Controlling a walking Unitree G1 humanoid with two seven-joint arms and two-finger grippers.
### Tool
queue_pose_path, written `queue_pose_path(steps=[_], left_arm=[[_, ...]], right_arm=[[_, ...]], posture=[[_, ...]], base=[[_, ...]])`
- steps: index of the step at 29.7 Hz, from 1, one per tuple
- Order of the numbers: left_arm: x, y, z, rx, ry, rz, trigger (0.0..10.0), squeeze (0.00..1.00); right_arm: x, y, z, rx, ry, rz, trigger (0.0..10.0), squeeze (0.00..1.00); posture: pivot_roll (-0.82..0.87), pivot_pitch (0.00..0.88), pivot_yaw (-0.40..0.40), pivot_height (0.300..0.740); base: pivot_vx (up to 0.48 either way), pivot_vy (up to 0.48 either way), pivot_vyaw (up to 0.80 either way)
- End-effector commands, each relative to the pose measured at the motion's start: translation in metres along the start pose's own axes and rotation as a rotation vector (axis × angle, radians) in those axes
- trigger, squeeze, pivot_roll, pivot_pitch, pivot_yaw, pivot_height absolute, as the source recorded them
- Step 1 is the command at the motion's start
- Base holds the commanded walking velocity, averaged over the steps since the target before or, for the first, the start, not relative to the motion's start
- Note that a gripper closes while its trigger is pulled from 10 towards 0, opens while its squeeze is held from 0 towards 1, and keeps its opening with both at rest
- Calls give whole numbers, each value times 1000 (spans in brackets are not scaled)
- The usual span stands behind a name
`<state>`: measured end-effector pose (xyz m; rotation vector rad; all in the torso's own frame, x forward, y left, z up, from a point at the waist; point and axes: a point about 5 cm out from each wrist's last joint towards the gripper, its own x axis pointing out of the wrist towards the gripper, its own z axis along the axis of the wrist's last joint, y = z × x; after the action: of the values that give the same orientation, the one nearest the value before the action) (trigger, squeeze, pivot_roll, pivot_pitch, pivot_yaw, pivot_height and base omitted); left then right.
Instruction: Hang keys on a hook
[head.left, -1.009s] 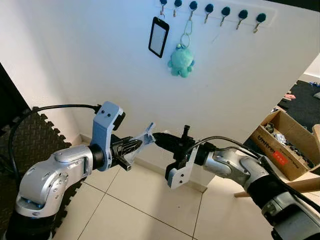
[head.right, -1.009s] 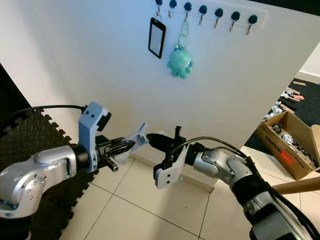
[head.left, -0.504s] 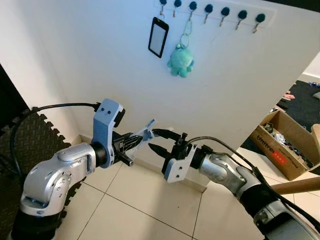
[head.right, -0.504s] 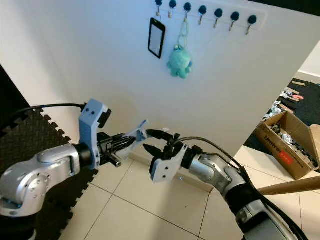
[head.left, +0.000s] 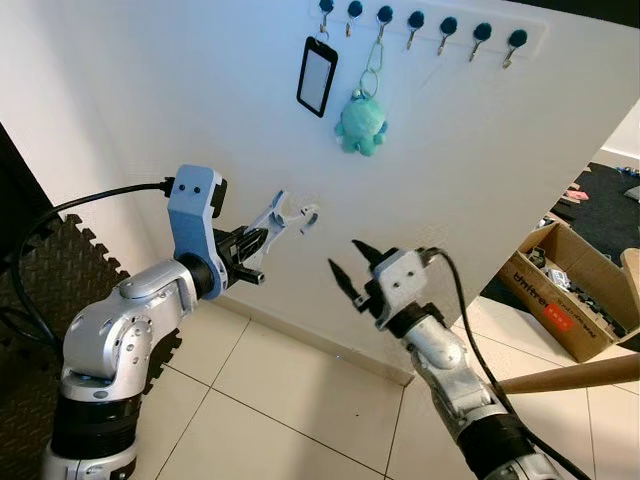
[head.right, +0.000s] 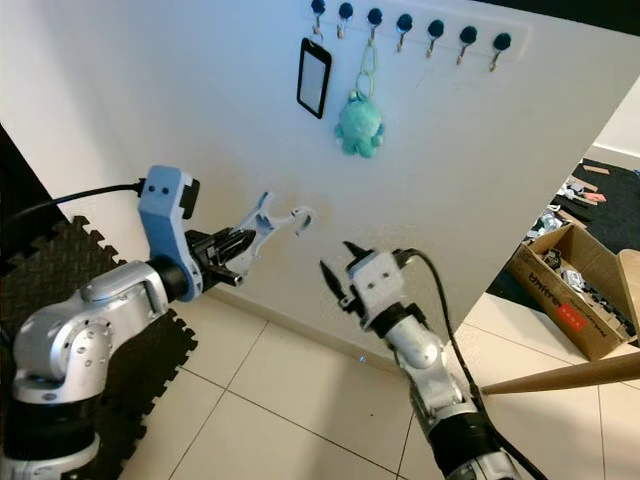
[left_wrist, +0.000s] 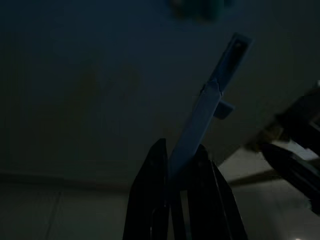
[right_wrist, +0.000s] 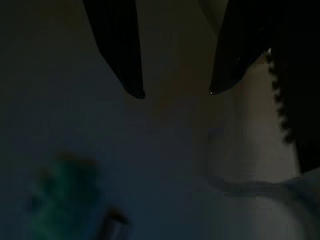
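Observation:
A pale, flat plastic key piece (head.left: 283, 216) with a hooked end sticks out of my left gripper (head.left: 254, 241), which is shut on its lower end; the left wrist view shows the same key piece (left_wrist: 210, 102) pinched between the black fingers (left_wrist: 155, 170). It is held in front of the white wall, well below the row of dark-knobbed hooks (head.left: 415, 18). My right gripper (head.left: 351, 263) stands open a short way right of the key, holding nothing, its fingertips (right_wrist: 136, 92) pointing up at the wall.
A black card (head.left: 317, 75) and a teal plush octopus (head.left: 361, 122) hang from the left hooks; the hooks to the right are bare. A black foam mat (head.left: 55, 275) lies at the left, an open cardboard box (head.left: 575, 290) at the right, and a wooden pole (head.left: 575, 372) near my right arm.
The right gripper opened, drew away from the key's tip and turned upward. The left gripper lifted the key higher and to the left, toward the wall.

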<state>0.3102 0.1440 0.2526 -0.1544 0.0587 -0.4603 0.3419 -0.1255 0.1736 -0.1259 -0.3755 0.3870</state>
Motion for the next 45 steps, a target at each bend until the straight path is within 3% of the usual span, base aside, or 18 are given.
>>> queue_pose_path(steps=[1,3,7,8,11,14,15,16,17,19,21,24,28,34,39,41,42,45], left_arm=[[4,-2,2,-75,-43,18,10000,0],[4,-2,2,-75,-43,18,10000,0],[9,-3,8,-137,-116,57,10000,0],[10,-3,12,-138,-163,85,10000,0],[13,-10,19,-60,-236,106,10000,0],[14,-14,19,-41,-236,100,10000,0],[14,-17,17,22,-238,97,10000,0],[14,-17,17,22,-238,97,10000,0],[13,-23,18,62,-273,84,10000,0],[12,-26,18,57,-292,77,10000,0],[11,-29,21,20,-353,58,10000,0],[11,-30,21,-10,-391,57,10000,0],[11,-32,22,-32,-440,56,10000,0],[12,-36,20,22,-435,68,10000,0],[9,-32,6,135,-397,107,10000,0],[8,-31,3,160,-394,115,10000,0],[6,-28,-2,219,-389,132,10000,0],[4,-25,-5,241,-389,148,10000,0]], right_arm=[[-6,-6,-4,69,26,-54,10000,0],[-6,-6,-4,69,26,-54,10000,0],[-9,-6,-6,160,41,-99,10000,0],[-10,-5,-7,244,47,-134,10000,0],[-13,4,-7,467,44,-212,10000,0],[-14,7,-6,500,41,-217,10000,0],[-15,13,-5,518,37,-205,10000,0],[-15,13,-5,518,37,-205,10000,0],[-20,24,-6,525,37,-166,10000,0],[-23,28,-6,517,41,-146,10000,0],[-32,38,-13,410,84,-77,10000,0],[-39,44,-19,333,122,-30,10000,0],[-40,42,-17,339,133,-30,10000,0],[-34,34,-9,344,106,-39,10000,0],[-28,29,3,296,54,-26,10000,0],[-27,28,6,259,40,-23,10000,0],[-24,21,14,185,5,-38,10000,0],[-22,13,21,129,-21,-58,10000,0]], posture=[[172,228,-23,740],[172,228,-23,740],[166,231,-22,740],[166,231,-22,740],[161,230,-28,740],[156,230,-29,740],[156,230,-29,740],[156,230,-29,740],[149,225,-41,740],[149,225,-41,740],[144,217,-57,740],[133,210,-73,740],[117,198,-96,740],[110,190,-104,740],[111,185,-102,740],[111,182,-99,740],[109,179,-99,740],[106,177,-99,740]], base=[[0,0,0],[0,0,0],[0,0,0],[0,0,0],[0,0,0],[0,0,0],[0,0,0],[0,0,0],[0,0,0],[0,0,0],[0,0,0],[0,0,0],[0,0,0],[0,0,0],[0,0,0],[0,0,0],[0,0,0],[0,0,0]])
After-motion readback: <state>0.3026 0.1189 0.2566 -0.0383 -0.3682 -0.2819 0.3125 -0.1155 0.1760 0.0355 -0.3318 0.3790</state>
